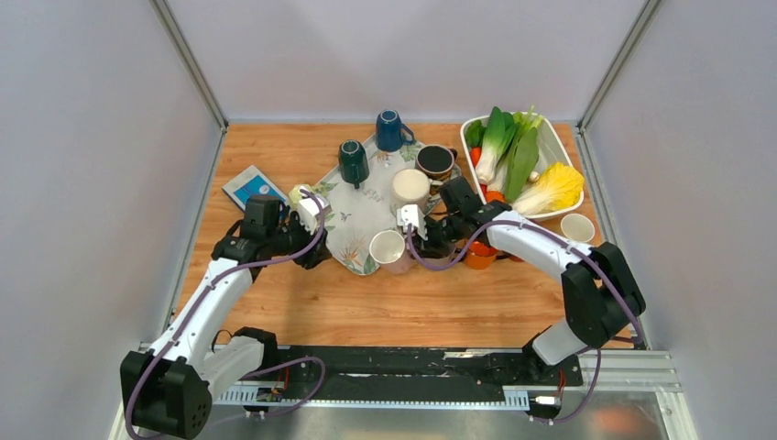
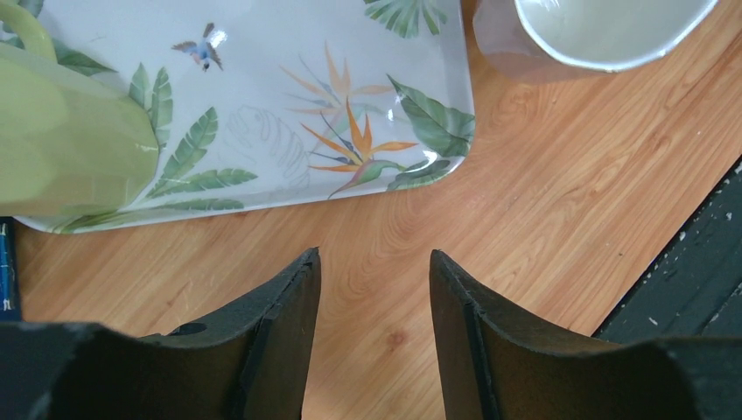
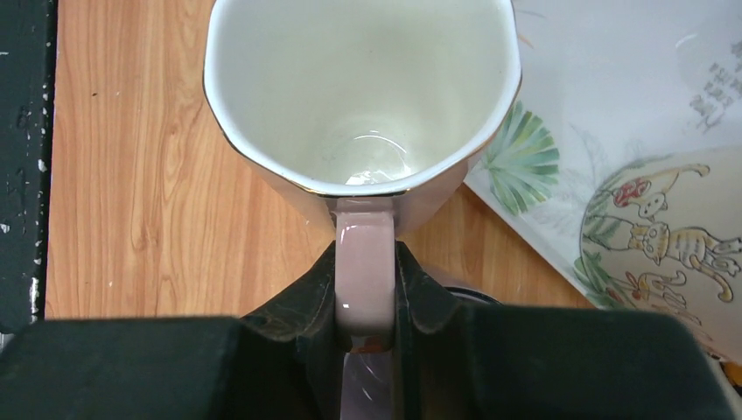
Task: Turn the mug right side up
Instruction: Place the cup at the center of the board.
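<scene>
Two fingers of the right gripper (image 3: pixel 365 280) are pinched on the handle of the pink mug (image 3: pixel 363 96) in the right wrist view, with the handle squeezed between them. The mug's mouth faces up at the camera and shows a white inside. It looks like it's still held a little above the wooden table (image 3: pixel 131 175), just beside the corner of the leafy tray (image 3: pixel 612 79). So the flip looks basically done, and setting it down and letting go is probably what's left.

The catch is that a thin handle is a narrow thing to grip. If the base isn't fully flat, the mug could swivel or rock once it's released. It's also close enough to the tray edge to end up half on the rim and tip.

A cat-print mug (image 3: pixel 674 227) sits on the tray. There's faint lettering near it, but it's too small to read.

From the left wrist, the left gripper (image 2: pixel 374 271) is spread with nothing between its fingers, hanging over bare wood near the tray. A green mug (image 2: pixel 61 131) lies on the tray off to the side.

Up top, a blue mug (image 1: pixel 391 130) and a dark green mug (image 1: pixel 353 162) sit bottoms-up on the tray. No brand is readable anywhere.
</scene>
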